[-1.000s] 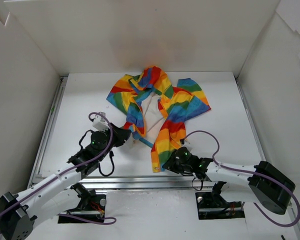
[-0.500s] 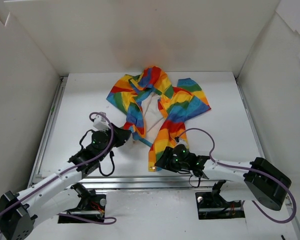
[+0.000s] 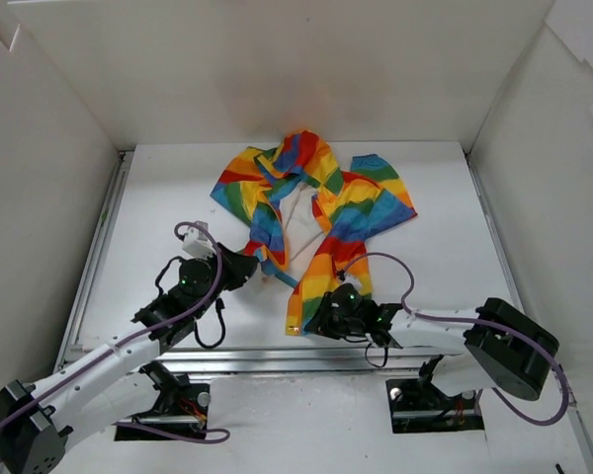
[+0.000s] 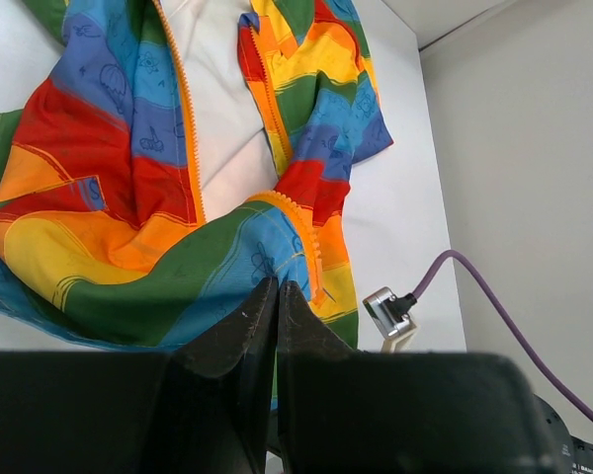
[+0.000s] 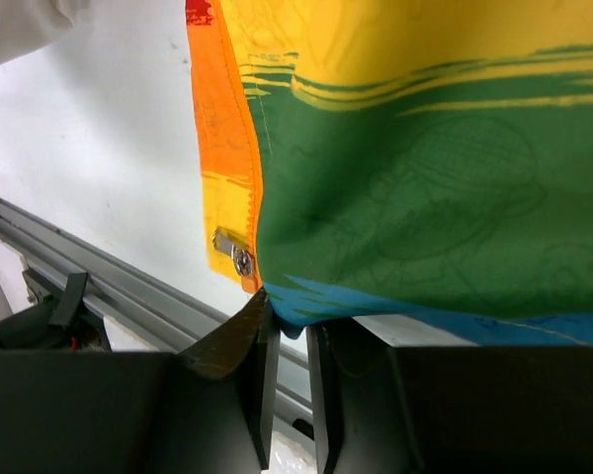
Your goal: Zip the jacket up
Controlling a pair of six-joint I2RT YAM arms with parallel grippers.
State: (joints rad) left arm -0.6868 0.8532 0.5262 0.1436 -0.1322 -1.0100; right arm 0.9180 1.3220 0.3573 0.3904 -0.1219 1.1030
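Observation:
The rainbow-striped jacket [image 3: 361,202] lies open on the white table, hood at the far end, with its white lining [image 3: 296,222] showing. My left gripper [image 3: 250,265] is shut on the lower edge of the jacket's left front panel; in the left wrist view [image 4: 276,288] its jaws pinch blue-green fabric beside the orange zipper teeth [image 4: 186,148]. My right gripper [image 3: 313,319] is shut on the bottom hem of the right front panel. In the right wrist view [image 5: 289,318] it holds the blue hem just beside the metal zipper end [image 5: 234,253] on the orange tape.
White walls enclose the table on three sides. A metal rail [image 3: 277,357] runs along the near table edge and shows in the right wrist view [image 5: 99,267]. Another rail [image 3: 94,247] runs along the left. A purple cable and connector [image 4: 390,314] sit by the left wrist.
My right gripper has moved left, dragging the bottom of the right front panel toward the left panel. The left arm has not moved.

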